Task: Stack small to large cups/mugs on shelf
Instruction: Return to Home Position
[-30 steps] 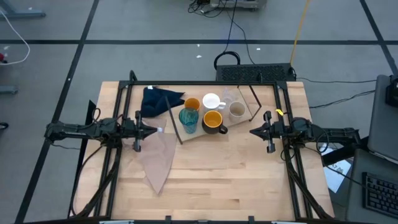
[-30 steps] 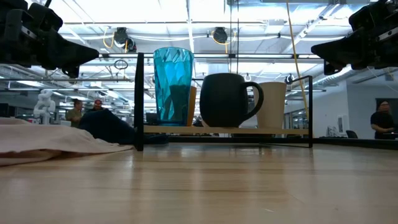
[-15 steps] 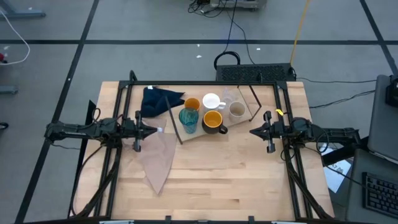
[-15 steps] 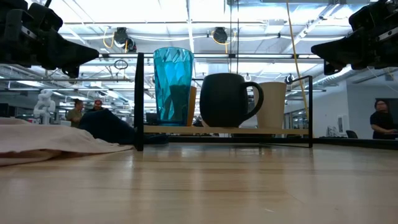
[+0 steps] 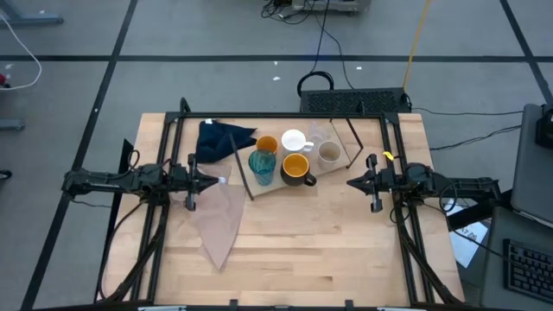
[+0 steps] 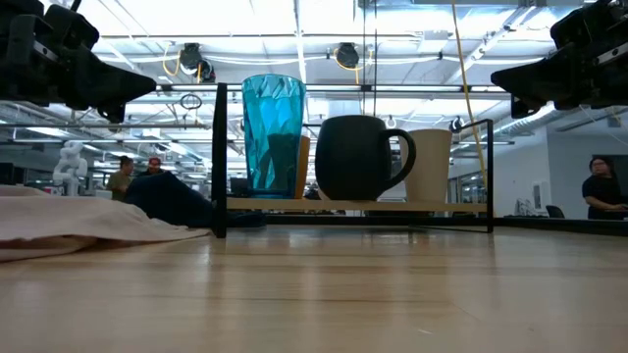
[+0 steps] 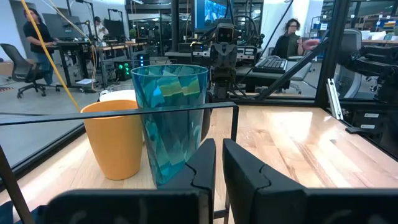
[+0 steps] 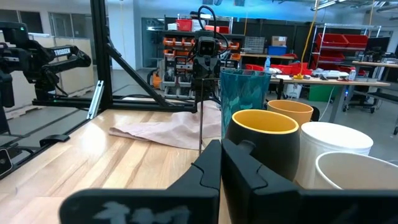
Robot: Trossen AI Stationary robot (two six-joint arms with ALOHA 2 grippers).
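Observation:
Six cups stand on their bases on the light-wood shelf (image 5: 275,185), which lies at the back of the table, about midway across. They are the teal tumbler (image 5: 262,166), the dark mug with orange inside (image 5: 295,167), the small orange cup (image 5: 267,144), the white handled mug (image 5: 295,141), the clear cup (image 5: 318,134) and the grey-beige cup (image 5: 329,153). My left gripper (image 5: 218,180) hovers shut to the left of the shelf, pointing at the tumbler (image 7: 171,121). My right gripper (image 5: 350,182) hovers shut to the right of the shelf, facing the dark mug (image 8: 264,152).
A dark blue cloth (image 5: 220,138) lies bunched at the shelf's far left end. A pinkish-beige cloth (image 5: 220,220) is spread on the table below my left gripper. The shelf's black rod frame (image 6: 218,162) stands upright at its ends. Bare wood tabletop (image 5: 328,250) stretches toward the near edge.

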